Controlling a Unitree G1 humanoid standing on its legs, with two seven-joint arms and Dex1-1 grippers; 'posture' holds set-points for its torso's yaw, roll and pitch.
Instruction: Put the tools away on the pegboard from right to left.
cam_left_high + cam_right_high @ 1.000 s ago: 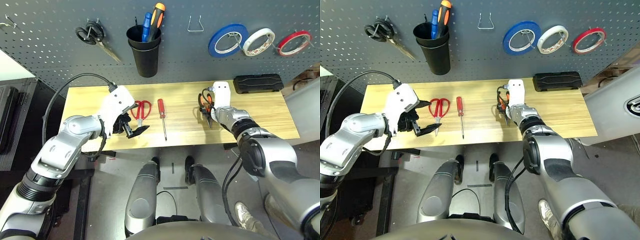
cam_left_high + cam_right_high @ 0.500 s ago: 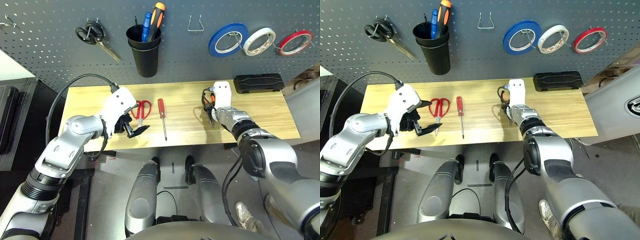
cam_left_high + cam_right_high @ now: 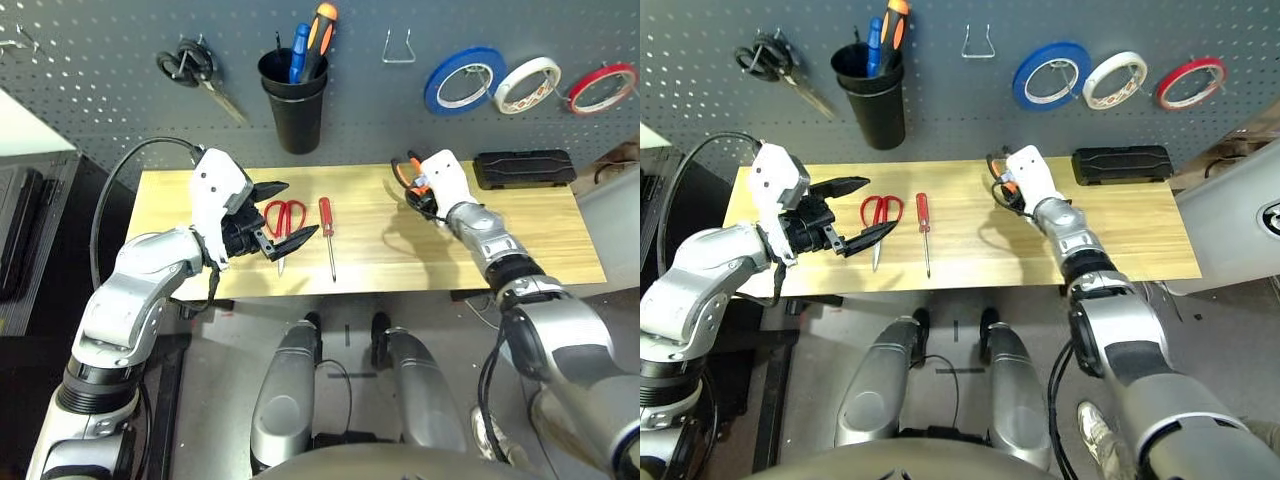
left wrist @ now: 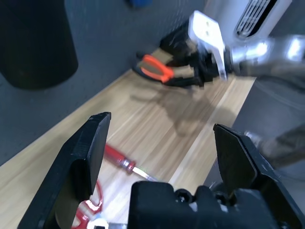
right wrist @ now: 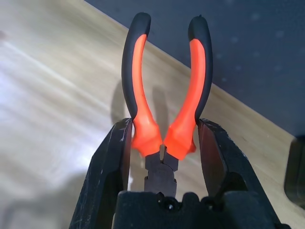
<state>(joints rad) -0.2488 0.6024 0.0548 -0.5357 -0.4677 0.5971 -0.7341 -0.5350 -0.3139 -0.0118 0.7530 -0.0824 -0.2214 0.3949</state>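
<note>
The right gripper (image 5: pixel 164 157) pinches the orange-and-black pliers (image 5: pixel 167 95) by their rubbery curved handles, lifted above the pale wood-grain bench (image 3: pixel 540 235) before the perforated grey pegboard (image 3: pixel 120 110). The left gripper (image 3: pixel 285 212) hovers with black fingers (image 4: pixel 86 152) spread wide, empty, over the red-handled scissors (image 3: pixel 285 220) beside the slim screwdriver (image 3: pixel 326 232).

The right tool (image 5: pixel 164 143) now lifts the orange-and-black pliers (image 5: pixel 167 95) off the tabletop (image 3: pixel 540 235), while the left tool (image 3: pixel 285 212) rises, fingers spread wide.
</note>
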